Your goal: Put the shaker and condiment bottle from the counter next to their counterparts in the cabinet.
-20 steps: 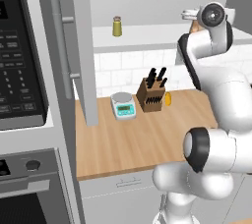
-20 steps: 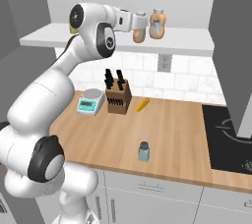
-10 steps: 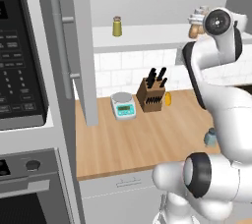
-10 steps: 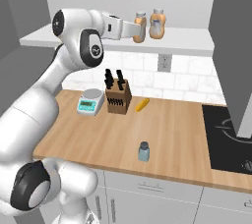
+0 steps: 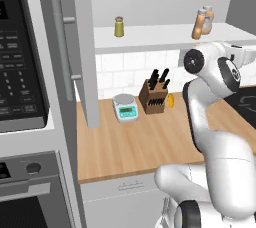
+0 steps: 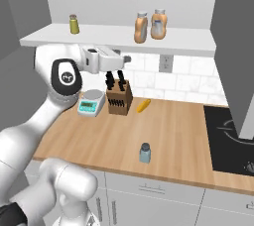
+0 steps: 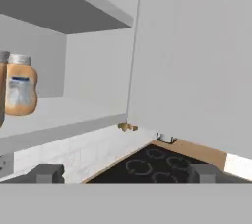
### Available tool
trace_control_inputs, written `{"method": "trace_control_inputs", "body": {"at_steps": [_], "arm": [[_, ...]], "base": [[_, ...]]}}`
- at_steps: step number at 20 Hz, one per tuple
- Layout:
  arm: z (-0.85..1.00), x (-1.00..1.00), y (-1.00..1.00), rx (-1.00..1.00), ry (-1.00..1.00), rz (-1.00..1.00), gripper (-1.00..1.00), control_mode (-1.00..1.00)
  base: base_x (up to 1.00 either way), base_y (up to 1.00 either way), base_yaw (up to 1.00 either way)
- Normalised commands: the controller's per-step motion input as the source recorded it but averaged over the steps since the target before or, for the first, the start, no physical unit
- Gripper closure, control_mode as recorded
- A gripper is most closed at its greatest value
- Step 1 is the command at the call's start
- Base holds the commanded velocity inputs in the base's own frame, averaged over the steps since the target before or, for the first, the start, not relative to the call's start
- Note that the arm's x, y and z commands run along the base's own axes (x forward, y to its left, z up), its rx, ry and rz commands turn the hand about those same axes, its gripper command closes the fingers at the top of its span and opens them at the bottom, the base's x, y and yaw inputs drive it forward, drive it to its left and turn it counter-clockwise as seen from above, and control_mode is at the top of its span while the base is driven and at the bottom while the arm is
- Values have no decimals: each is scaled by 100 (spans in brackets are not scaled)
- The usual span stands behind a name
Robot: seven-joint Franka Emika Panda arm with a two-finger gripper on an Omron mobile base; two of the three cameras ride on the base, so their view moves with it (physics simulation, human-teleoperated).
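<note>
The gripper point(image 6: 128, 59) hangs in mid-air below the front edge of the cabinet point(image 6: 124, 36) shelf, above the knife block point(image 6: 119, 97), its jaws spread wide and holding nothing; from the hand view the two fingertips point(image 7: 47, 173) stand far apart, aimed past the shelf end toward the stovetop point(image 7: 152, 164); two orange bottles sit side by side on the shelf board, toward its right end, almost touching, and I cannot tell the condiment bottle point(image 6: 141, 27) from its twin point(image 6: 158, 24); the olive-yellow shaker point(image 6: 74, 24) stands alone near the shelf's left end, well apart from them; the shaker point(image 6: 145, 152), blue-grey, stands upright on the counter point(image 6: 173, 131) near its front edge, between the knife block and the stovetop; a small scale point(image 6: 91, 103) sits just left of the block, a yellow piece point(image 6: 143, 105) just right of it; the tall cabinet door point(image 5: 75, 47) stands open at the shelf's left end.
</note>
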Motion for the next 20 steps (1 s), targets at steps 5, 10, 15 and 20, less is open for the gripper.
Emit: {"method": "trace_control_inputs", "body": {"at_steps": [5, 10, 15, 20], "arm": [[-98, -35, 0, -8, 0, -30, -100, -100], [-84, -10, 0, 27, 4, -21, -100, -100], [-81, -12, 0, 43, 9, -23, -100, -100], [-72, 3, 0, 42, 18, -10, -100, -100]], "base": [[0, 0, 0], [0, 0, 0], [0, 0, 0], [0, 0, 0]]}}
